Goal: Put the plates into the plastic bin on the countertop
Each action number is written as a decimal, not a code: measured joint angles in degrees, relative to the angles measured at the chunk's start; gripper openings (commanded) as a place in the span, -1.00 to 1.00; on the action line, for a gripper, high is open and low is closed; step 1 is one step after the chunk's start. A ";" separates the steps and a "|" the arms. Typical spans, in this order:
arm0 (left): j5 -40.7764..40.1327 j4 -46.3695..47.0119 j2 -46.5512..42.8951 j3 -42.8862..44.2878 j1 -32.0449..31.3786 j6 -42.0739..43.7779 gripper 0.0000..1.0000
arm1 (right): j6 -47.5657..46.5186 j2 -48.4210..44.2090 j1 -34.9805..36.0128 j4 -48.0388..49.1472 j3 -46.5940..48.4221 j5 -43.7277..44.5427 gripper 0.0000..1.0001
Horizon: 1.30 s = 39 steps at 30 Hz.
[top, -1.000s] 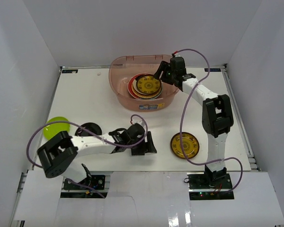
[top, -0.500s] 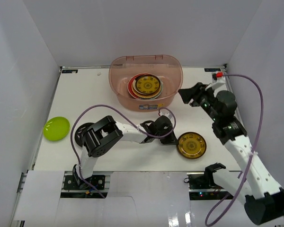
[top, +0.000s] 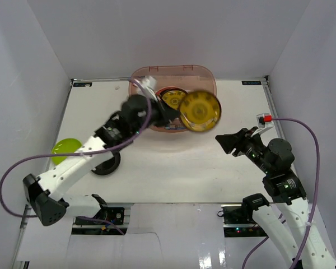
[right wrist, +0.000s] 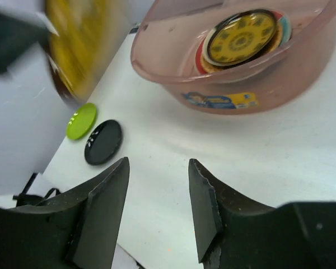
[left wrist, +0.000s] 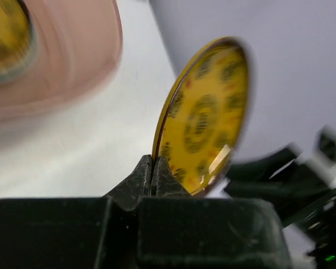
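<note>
My left gripper is shut on the rim of a gold plate with a dark pattern. It holds the plate tilted in the air over the front right rim of the plastic bin. In the left wrist view the jaws pinch the plate at its lower edge. A stack of plates topped by another gold one lies in the bin. On the countertop lie a lime green plate and a glossy black plate. My right gripper hangs open and empty right of the bin.
White walls enclose the countertop on three sides. The left arm stretches diagonally over the green plate and black plate, partly covering both. The right arm's purple cable loops at the right.
My left gripper shut on the gold plate on the countertop and carried it up to the bin. My right arm drew back from the bin to the right, its jaws narrowing.
</note>
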 measured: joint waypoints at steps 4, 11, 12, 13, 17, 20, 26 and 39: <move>-3.69 -3.48 -1.51 15.67 12.09 4.98 -1.00 | 4.94 2.51 1.46 10.01 -8.41 -4.61 0.06; 0.13 -7.04 16.94 34.97 18.71 8.98 -1.00 | 10.71 36.20 28.11 29.20 -14.32 5.11 0.25; 1.05 -7.45 21.09 36.37 19.45 9.09 -1.00 | 11.04 41.40 30.75 31.26 -12.63 6.16 0.27; 1.81 -8.02 25.29 37.31 20.13 9.14 -1.00 | 11.43 46.97 33.14 33.86 -10.32 7.52 0.29; 4.35 -12.81 41.51 42.51 22.53 9.16 -1.00 | 13.16 65.64 38.25 43.12 2.71 11.54 0.31; 5.07 -17.11 52.30 48.09 24.00 9.46 -0.68 | 15.47 76.98 40.02 50.05 11.78 12.33 0.30; 11.37 -24.98 60.46 54.86 27.39 10.58 0.49 | 19.63 90.27 42.27 55.04 18.60 11.78 0.24; 10.34 -23.06 23.37 35.36 31.58 12.92 0.72 | 26.58 103.82 46.21 55.89 35.17 11.87 -0.13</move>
